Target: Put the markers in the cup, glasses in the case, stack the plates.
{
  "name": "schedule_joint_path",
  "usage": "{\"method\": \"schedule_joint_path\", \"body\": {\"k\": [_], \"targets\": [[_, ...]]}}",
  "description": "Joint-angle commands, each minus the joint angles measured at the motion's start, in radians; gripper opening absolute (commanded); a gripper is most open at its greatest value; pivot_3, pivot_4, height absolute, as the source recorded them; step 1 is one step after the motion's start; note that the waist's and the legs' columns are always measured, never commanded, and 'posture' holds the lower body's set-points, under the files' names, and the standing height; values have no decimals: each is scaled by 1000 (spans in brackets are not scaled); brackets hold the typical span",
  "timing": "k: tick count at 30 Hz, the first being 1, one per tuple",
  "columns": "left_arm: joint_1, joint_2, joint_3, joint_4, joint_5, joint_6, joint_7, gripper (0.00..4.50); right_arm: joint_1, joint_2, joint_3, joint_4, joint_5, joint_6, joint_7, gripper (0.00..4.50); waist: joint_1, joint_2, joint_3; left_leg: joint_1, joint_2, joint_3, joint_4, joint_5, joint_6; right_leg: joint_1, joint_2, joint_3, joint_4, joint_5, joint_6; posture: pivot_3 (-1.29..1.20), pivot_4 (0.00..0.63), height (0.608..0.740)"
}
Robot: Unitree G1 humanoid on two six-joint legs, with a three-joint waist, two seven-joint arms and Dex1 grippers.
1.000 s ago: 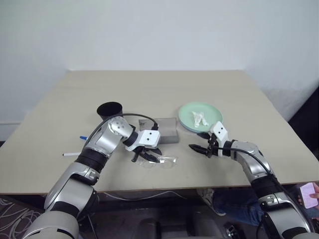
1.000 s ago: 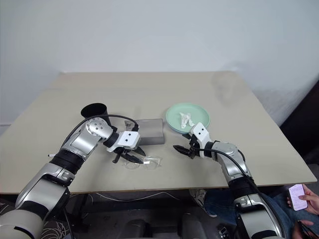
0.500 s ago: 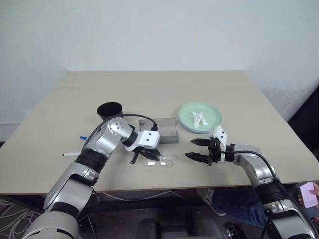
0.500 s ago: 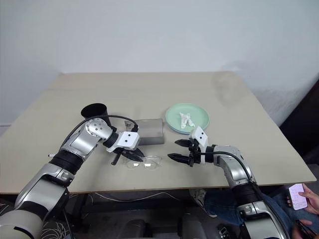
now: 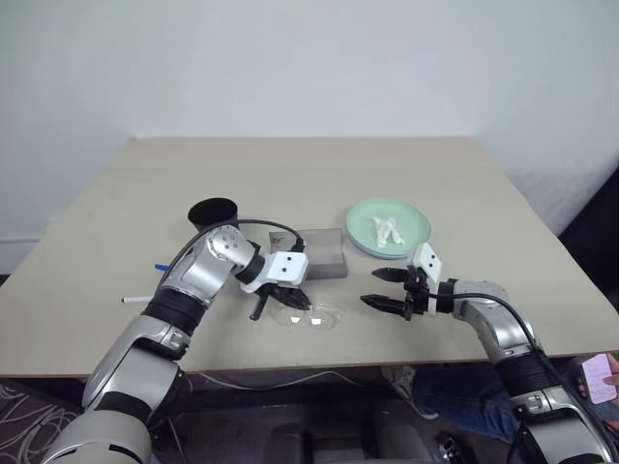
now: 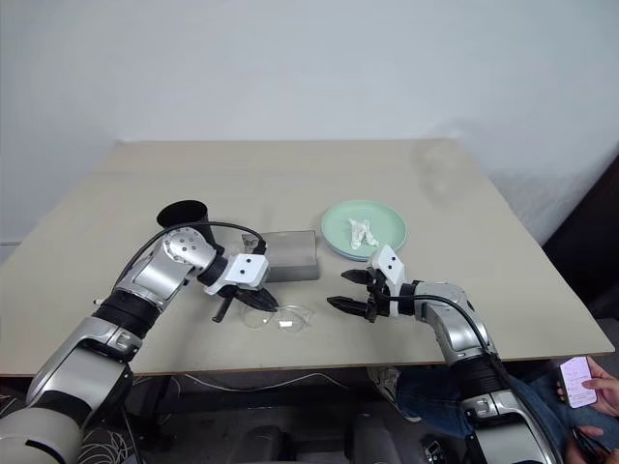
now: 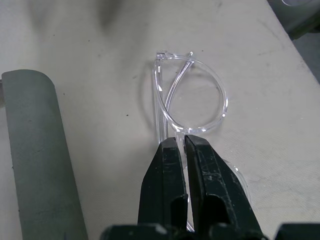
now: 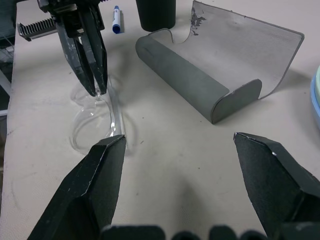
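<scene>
A marker (image 5: 138, 299) is lying near the table's (image 5: 97, 222) left edge, a second, blue-capped one (image 8: 115, 12) resting closer to the cup (image 5: 214, 213), which is standing upright just behind the left arm. Both are sitting well clear of the current work, apparently left for another step.

The left gripper (image 5: 280, 302) is angling down toward the tabletop, fingers (image 7: 172, 165) clamping together on the bridge of the glasses (image 5: 311, 316). Pinching the thin middle likely is giving a balanced hold on a frame too slight to grab by a lens. The glasses are resting flat on the table, near the front edge, just in front of the case (image 5: 324, 253).

The case is lying with its flap (image 8: 240, 47) standing open away from the glasses, so the route in looks short and unobstructed.

The right gripper (image 5: 385, 289) is hovering just beside the glasses, jaws spread wide and holding nothing, seemingly waiting to assist or steady.

Behind it the mint green plate (image 5: 389, 226) is carrying a crumpled tissue (image 5: 388, 230). A light blue rim (image 8: 316, 100) is peeking in at the right wrist view's margin.

Bare tabletop is stretching far behind everything; the front edge is the tight side.
</scene>
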Motion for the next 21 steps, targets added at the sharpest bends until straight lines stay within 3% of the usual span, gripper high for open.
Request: {"method": "schedule_joint_path", "body": {"k": [1, 13, 21], "targets": [[-38, 6, 55, -47, -51, 38, -17, 16, -33, 4, -10, -6, 3, -22, -6, 3751, 0, 0, 0, 0, 0, 0, 0, 0, 0, 0, 0, 0, 0, 0, 0, 0, 0, 721], [-122, 10, 122, -1, -64, 26, 25, 16, -26, -1, -12, -10, 24, -18, 37, 3751, 0, 0, 0, 0, 0, 0, 0, 0, 0, 0, 0, 0, 0, 0, 0, 0, 0, 721], [-300, -32, 112, 304, 54, -175, 236, 16, -28, 7, -2, -9, 12, -25, 41, 3751, 1, 0, 0, -1, -1, 0, 1, 0, 0, 0, 0, 0, 0, 0, 1, 0, 0, 721]]}}
